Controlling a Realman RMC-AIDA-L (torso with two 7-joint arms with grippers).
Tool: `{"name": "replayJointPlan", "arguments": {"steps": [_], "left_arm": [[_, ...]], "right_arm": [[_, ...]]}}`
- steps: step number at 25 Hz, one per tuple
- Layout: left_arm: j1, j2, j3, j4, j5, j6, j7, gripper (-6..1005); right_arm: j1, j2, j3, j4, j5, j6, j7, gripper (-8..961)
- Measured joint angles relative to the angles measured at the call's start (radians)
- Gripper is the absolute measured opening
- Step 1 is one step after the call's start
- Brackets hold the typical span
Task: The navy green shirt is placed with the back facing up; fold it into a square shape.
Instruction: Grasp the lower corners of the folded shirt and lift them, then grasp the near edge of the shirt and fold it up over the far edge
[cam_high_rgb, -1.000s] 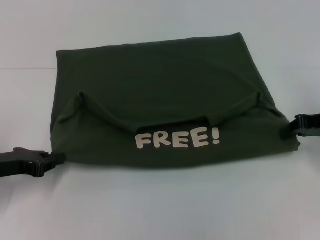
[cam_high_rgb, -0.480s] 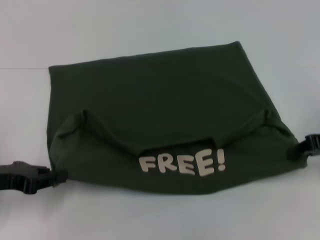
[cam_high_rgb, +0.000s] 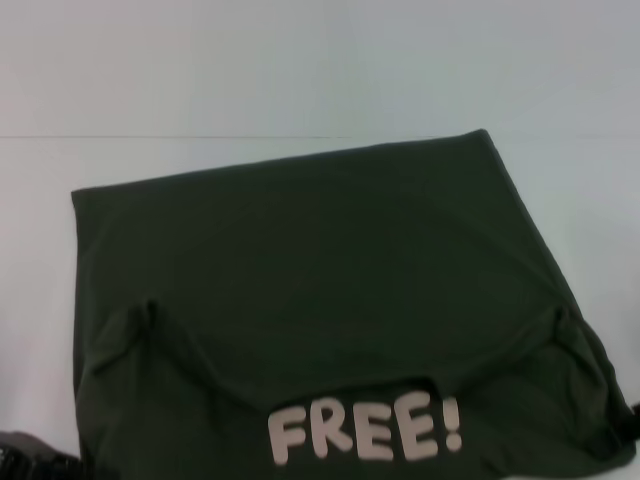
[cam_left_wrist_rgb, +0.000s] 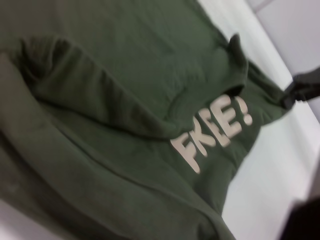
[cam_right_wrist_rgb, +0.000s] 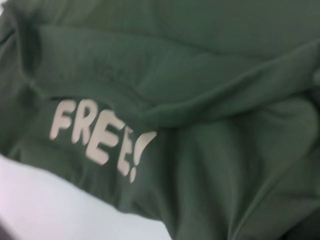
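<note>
The navy green shirt (cam_high_rgb: 330, 300) lies on the white table (cam_high_rgb: 300, 70), folded into a broad, roughly four-sided panel that fills most of the lower head view. Its far edge lies flat on the table and runs at a slant, with the right far corner farther back than the left. The near edge is turned up and over, forming a sagging fold across the panel; below this fold the print "FREE!" (cam_high_rgb: 365, 432) shows in pale block letters. Small puckers of cloth stand at both ends of the fold.

The left gripper (cam_high_rgb: 30, 462) is at the near left corner of the shirt, at the bottom edge of the head view; only a dark part of it shows, and its fingers are closed on the cloth. The right gripper (cam_left_wrist_rgb: 302, 89) is at the near right corner, seen in the left wrist view as a dark shape touching the shirt's edge; it is clamped on the cloth
</note>
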Motion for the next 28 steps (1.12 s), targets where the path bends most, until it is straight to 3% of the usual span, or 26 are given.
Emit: {"name": "replayJointPlan", "arguments": {"steps": [6, 13, 21, 28], "left_arm": [[-0.021, 0.007, 0.003, -0.002, 0.086, 0.108, -0.034, 69], [-0.028, 0.017, -0.022, -0.003, 0.109, 0.121, -0.053, 68], [-0.078, 0.042, -0.131, -0.009, 0.096, 0.130, -0.135, 68], [-0.105, 0.056, -0.274, -0.007, 0.025, 0.084, -0.220, 68]], "right_arm": [[-0.026, 0.006, -0.037, 0.006, -0.009, -0.058, -0.055, 56], [-0.030, 0.008, -0.034, 0.018, -0.006, -0.059, -0.065, 56], [0.034, -0.045, 0.179, 0.099, 0.005, -0.057, -0.055, 56], [0.083, -0.068, 0.300, 0.106, 0.100, -0.001, 0.001, 56]]}}
